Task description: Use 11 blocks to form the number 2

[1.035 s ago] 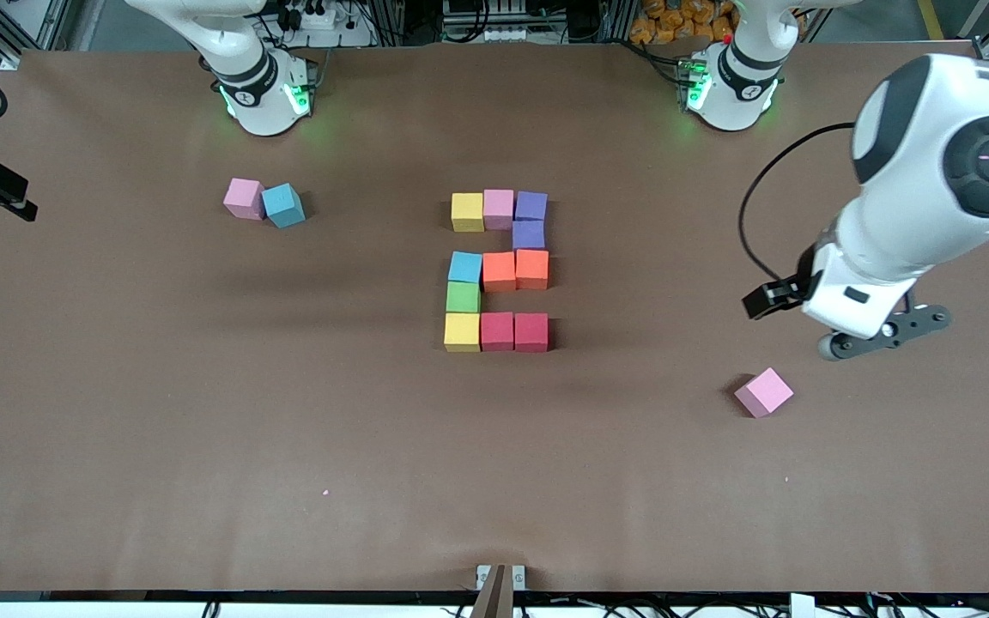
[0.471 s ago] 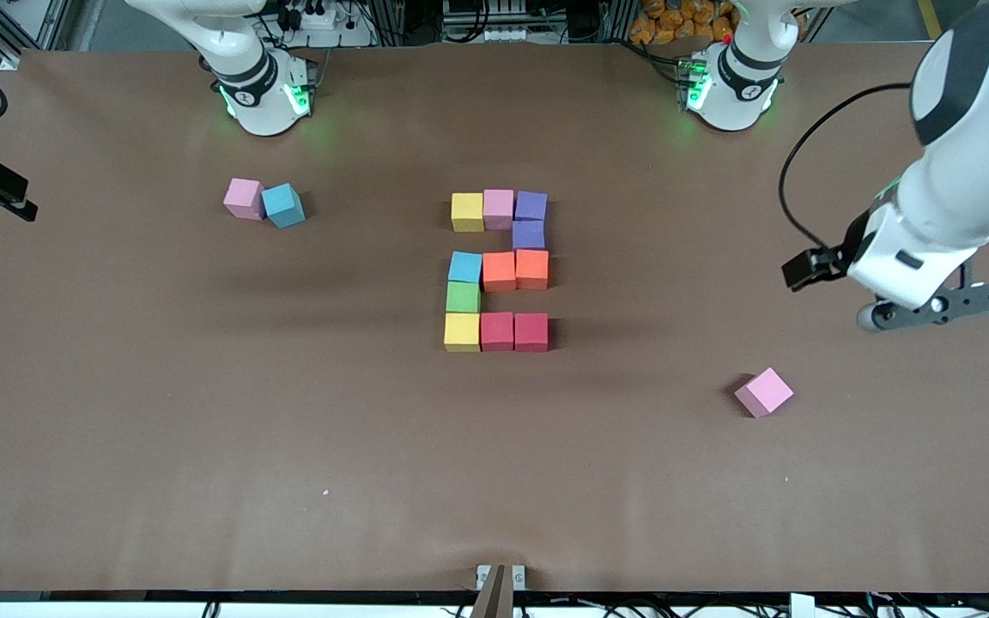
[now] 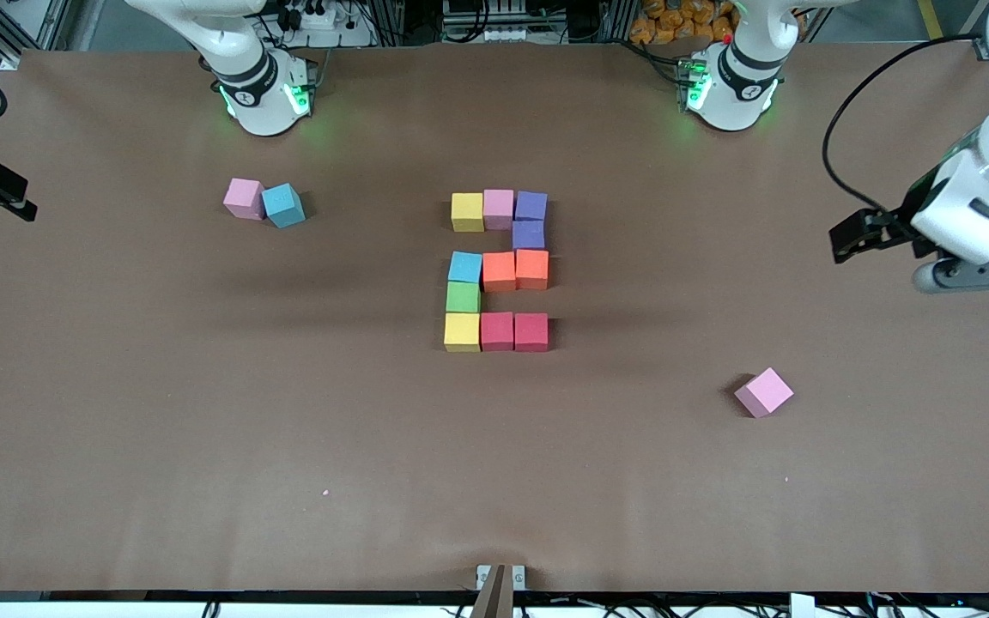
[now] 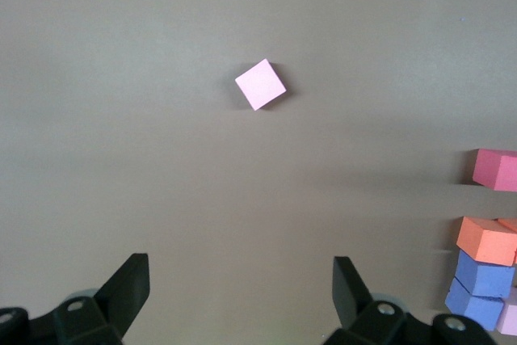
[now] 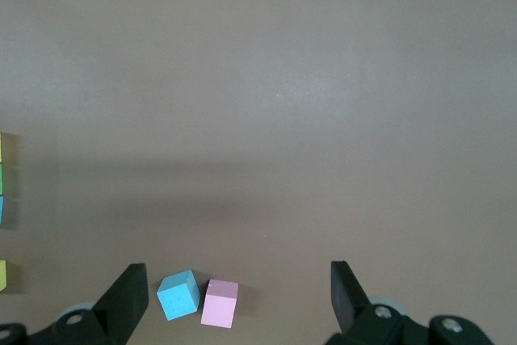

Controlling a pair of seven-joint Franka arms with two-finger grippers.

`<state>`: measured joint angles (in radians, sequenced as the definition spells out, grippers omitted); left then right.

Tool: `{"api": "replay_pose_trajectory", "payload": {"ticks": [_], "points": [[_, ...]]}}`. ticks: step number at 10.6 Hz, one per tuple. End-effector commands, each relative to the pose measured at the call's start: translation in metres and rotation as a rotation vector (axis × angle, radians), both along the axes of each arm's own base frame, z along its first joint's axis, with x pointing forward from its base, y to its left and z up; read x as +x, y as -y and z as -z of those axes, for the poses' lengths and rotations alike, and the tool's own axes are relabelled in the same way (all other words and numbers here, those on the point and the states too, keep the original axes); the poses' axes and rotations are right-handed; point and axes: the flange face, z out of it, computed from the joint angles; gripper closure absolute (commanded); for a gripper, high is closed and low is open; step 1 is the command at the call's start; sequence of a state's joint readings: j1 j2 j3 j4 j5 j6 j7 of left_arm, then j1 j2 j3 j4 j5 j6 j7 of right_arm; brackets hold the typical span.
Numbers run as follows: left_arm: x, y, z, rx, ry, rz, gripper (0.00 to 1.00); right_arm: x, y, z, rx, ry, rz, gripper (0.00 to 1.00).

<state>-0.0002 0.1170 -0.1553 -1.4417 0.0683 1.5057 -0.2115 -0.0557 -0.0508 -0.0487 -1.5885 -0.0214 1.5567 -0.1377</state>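
The number 2 lies in the middle of the table, made of touching blocks. From the robots' side toward the front camera its rows run yellow, pink, purple; one purple; blue, orange, orange; one green; yellow, red, red. My left gripper hangs open and empty above bare table at the left arm's end, its hand at the view's edge. My right gripper is open and empty too, high at the right arm's end of the table.
A loose pink cube lies alone toward the left arm's end, nearer the front camera than the digit. A pink cube and a blue cube touch each other close to the right arm's base.
The left arm has swung away from the loose pink cube toward its own end of the table, its gripper still open. The blocks and the right arm have not moved.
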Motion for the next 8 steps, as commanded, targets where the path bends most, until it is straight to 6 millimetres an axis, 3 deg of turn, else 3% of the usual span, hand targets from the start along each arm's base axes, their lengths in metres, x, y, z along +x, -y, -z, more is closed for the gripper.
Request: {"api": "replay_pose_trajectory", "payload": {"ticks": [1,8], "points": [[-0.020,0.000,-0.006,-0.016,0.000,0.016,0.00,0.001,-0.001,-0.004,0.012,0.002,-0.004,0.00],[-0.050,-0.012,-0.029,-0.013,0.032,-0.008,0.00,0.001,-0.001,-0.004,0.012,0.004,-0.002,0.00]]}}
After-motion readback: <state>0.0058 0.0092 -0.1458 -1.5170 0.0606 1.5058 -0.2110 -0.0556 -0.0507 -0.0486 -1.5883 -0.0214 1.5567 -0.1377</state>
